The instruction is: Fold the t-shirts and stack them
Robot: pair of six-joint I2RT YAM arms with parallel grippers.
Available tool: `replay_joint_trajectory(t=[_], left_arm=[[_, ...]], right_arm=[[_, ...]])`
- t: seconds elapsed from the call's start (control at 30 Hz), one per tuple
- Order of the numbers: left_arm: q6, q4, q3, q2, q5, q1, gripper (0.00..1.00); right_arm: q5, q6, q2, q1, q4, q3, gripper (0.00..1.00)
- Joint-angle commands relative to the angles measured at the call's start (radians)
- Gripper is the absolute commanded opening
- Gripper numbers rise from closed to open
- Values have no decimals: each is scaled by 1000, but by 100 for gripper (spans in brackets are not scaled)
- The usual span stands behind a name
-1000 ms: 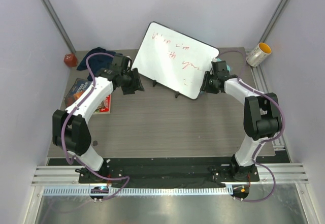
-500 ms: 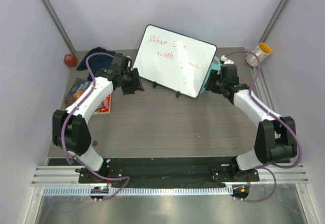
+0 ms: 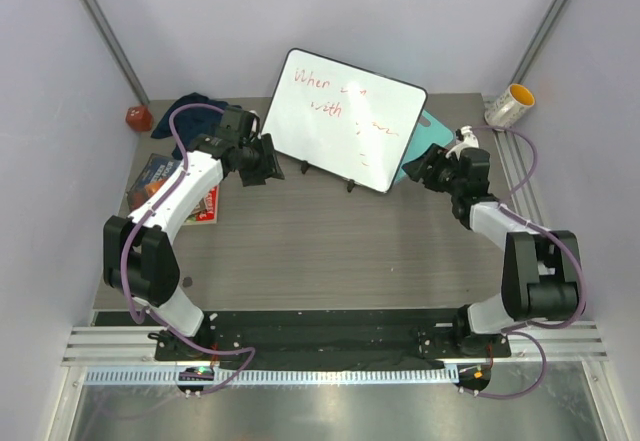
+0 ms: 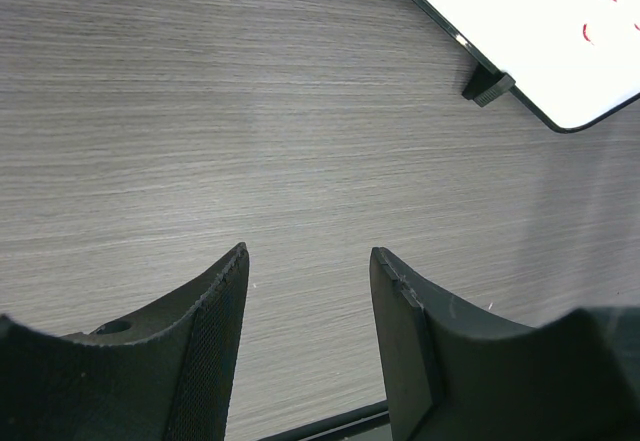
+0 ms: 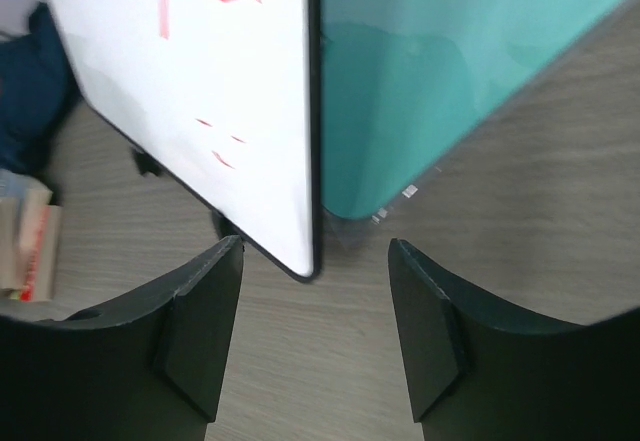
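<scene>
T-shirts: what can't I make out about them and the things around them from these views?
- t-shirts: top view shows a dark bunched heap at the back left, crossed by the cable of the left arm; I cannot count them. The right wrist view cuts them off at its left edge.
- teal board: in the top view, mostly hidden behind the whiteboard.
- Whiteboard writing: apart from 'When' and 'with', too broken up to read.
- book: cover partly under the left arm.

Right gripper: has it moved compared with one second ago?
Yes. The right gripper has risen and turned, staying near the teal board.
</scene>
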Motion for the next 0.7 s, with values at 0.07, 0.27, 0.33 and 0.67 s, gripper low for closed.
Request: replay_joint_trajectory(t=[0.07,0.27,0.33,0.67], left_arm=[[11,14,-3,-23,11,6,53],[11,14,-5,-22,13,6,53],[13,14,-5,-20,13,6,53],[13,14,-2,-5,8,6,53]], right_arm=[[-196,180,113,-34,446,-35,66],[-287,359,271,-89,743,-73,67],[-305,387,339,-95,787,-61,67],[-373,438,412,-95,916,-58,68]])
